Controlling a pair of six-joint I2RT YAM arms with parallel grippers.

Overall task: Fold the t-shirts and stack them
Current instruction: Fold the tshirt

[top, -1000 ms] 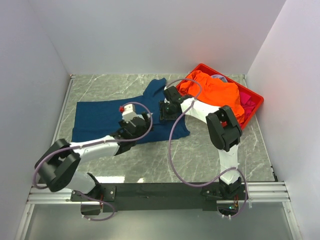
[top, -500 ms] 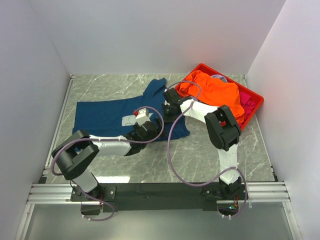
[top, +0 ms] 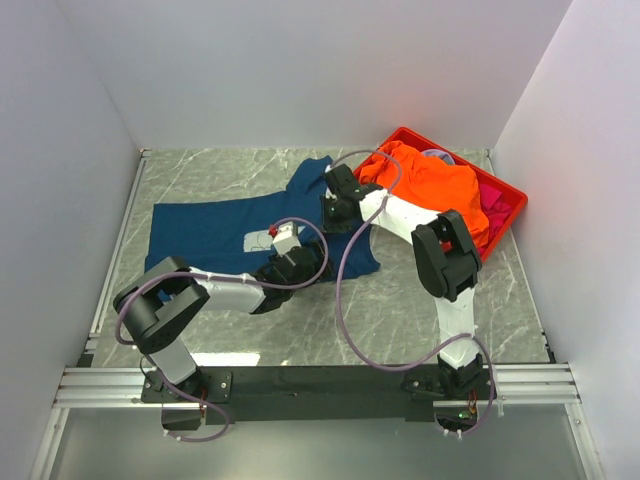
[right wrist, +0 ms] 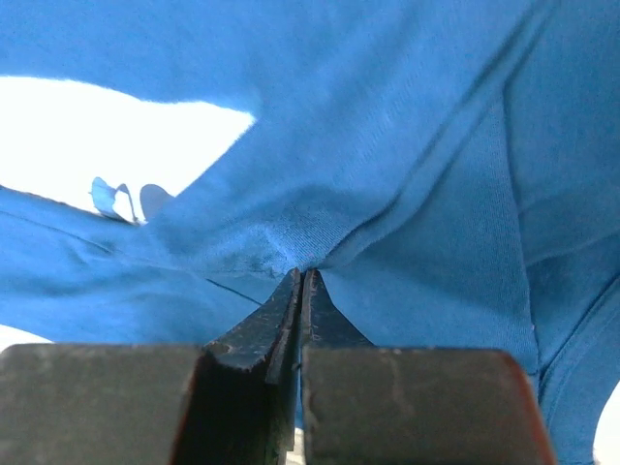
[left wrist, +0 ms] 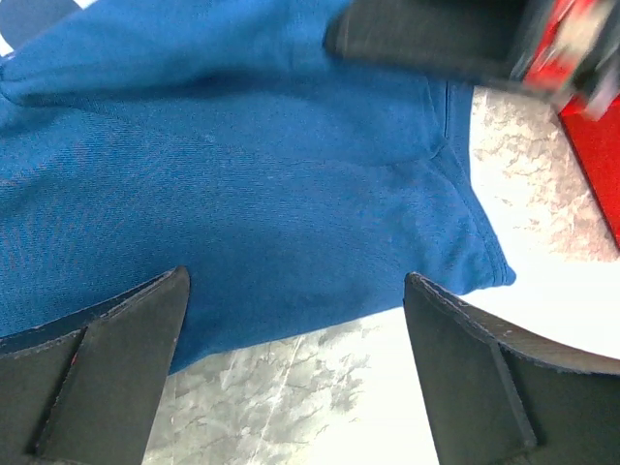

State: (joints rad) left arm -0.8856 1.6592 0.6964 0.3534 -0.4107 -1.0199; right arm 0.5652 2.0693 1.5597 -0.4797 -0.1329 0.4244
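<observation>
Top external first: your navy t-shirt (top: 215, 232) is lying spread out on the marble worktop (top: 400, 300), left of centre, with the pale print (top: 257, 239) facing up and one sleeve poking toward the back wall. The orange t-shirt (top: 432, 182) is heaped in the red crate (top: 512, 208) at the back right, and a bit of magenta t-shirt (top: 492, 203) peeks out beside it on the crate's right side. Your right tool (top: 331, 217) is down on the navy shirt's right edge, just beside the crate. Your left tool (top: 300, 258) sits low over the shirt's near right part, close to the print.

Left wrist: your left tool (left wrist: 295, 281) is spread wide with nothing between the fingers (left wrist: 107, 368). Under it you've got the navy t-shirt (left wrist: 242, 165), its hem and corner, and bare worktop (left wrist: 320, 397) past the edge. A blurry dark piece of the right arm (left wrist: 436, 39) runs across the top, and there's a sliver of red crate (left wrist: 596, 165) at the right.

Right wrist: your right tool (right wrist: 298, 281) is clenched tight, pinching a small pucker of the navy t-shirt (right wrist: 387, 116) right at the tips. The cloth bunches into creases around the pinch. There's a washed-out white patch (right wrist: 97, 121) to the upper left; I can't tell what it is.
</observation>
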